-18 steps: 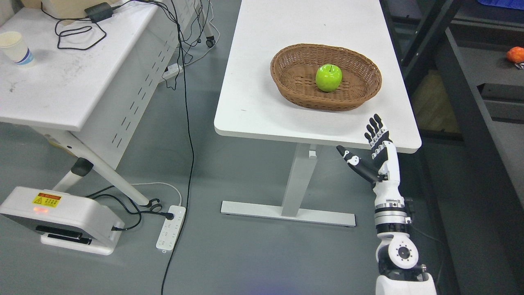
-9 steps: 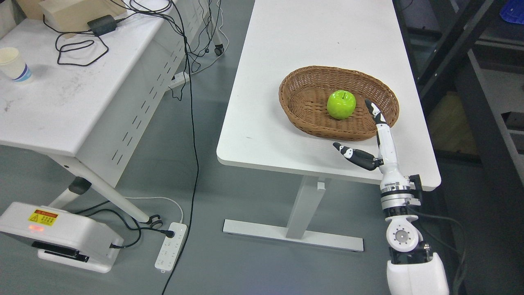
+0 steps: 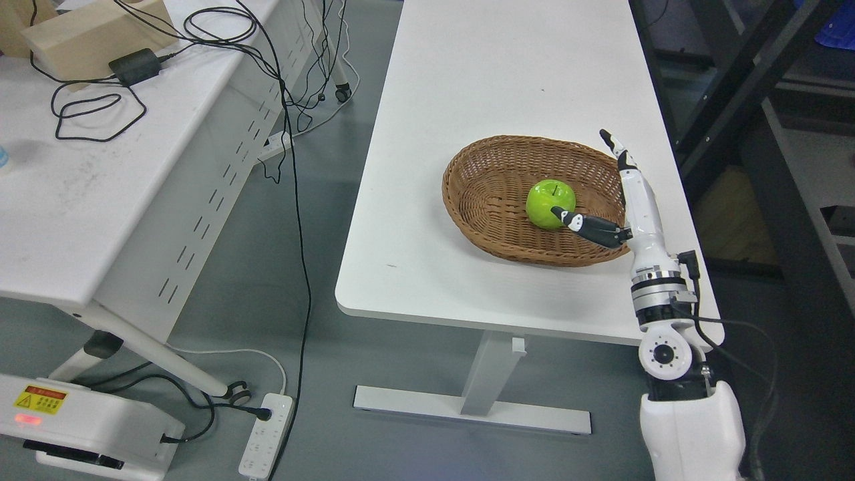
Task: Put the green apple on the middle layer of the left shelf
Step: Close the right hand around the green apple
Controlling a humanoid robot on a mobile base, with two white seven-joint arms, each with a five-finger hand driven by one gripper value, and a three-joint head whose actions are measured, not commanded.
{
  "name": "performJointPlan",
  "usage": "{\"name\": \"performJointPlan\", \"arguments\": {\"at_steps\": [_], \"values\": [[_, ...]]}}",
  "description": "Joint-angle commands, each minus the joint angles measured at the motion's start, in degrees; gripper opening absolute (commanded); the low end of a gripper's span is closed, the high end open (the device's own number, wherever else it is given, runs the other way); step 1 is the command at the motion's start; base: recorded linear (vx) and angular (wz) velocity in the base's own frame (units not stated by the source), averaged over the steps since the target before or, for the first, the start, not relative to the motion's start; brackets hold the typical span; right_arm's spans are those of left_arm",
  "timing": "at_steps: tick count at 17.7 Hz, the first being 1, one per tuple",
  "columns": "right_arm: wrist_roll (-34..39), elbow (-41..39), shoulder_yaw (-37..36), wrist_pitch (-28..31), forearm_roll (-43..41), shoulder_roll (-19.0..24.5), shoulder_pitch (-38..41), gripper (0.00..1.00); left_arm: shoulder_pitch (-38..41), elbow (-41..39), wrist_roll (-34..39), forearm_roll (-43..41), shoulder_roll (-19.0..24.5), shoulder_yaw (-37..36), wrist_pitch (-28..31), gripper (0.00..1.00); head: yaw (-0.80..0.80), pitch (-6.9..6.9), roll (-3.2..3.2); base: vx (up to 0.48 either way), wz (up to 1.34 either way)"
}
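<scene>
Apple: the green apple (image 3: pixel 550 206) sits inside the wicker basket (image 3: pixel 491 200), near its middle and a little toward the right side, stem dimple up.
Basket: oval, brown, resting on the white table (image 3: pixel 467 100) toward its near right part.
Right hand: the right hand (image 3: pixel 624 207) reaches up from the lower right, its arm crossing the table's near right corner; the palm is seen edge on, over the basket's right rim.
Fingers: straight and extended, pointing away from the camera, tips past the far right rim of the basket; the hand is spread wide and holds nothing.
Thumb: the thumb (image 3: pixel 580 222) sticks out to the left, well apart from the fingers, its tip at the apple's lower right side; whether it touches the skin cannot be told.
Apple and hand: the apple lies just left of the palm, in the gap between thumb and fingers, not enclosed.
Left side: a second white table (image 3: pixel 80 200) with black cables (image 3: pixel 93 110) and a wooden block (image 3: pixel 90 33).
Floor: a power strip (image 3: pixel 264 434) and a white device (image 3: pixel 87 434) with a yellow warning label.
</scene>
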Motion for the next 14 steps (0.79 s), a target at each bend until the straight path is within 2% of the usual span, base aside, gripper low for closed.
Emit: {"name": "performJointPlan", "arguments": {"at_steps": [1,5,14], "values": [[0.5,4.3,5.3,1.2,2.1,0.9,-2.7,1.0,-1.2,0.0,0.0,0.0,1.0,0.0,0.0,1.0,0.0,0.0,0.0,0.104,-0.03],[0.9,8.7,8.8,1.3,10.0,0.7,-4.0,1.0,-1.2,0.0,0.0,0.1,1.0,0.0,0.0,1.0,0.0,0.0,0.0,0.086,-0.01],[2.2,17.8,12.6,2.2,15.7,-0.2,-8.7,1.0,-1.2,0.0,0.0,0.1,1.0,0.0,0.0,1.0,0.0,0.0,0.0,0.022,0.0]]}}
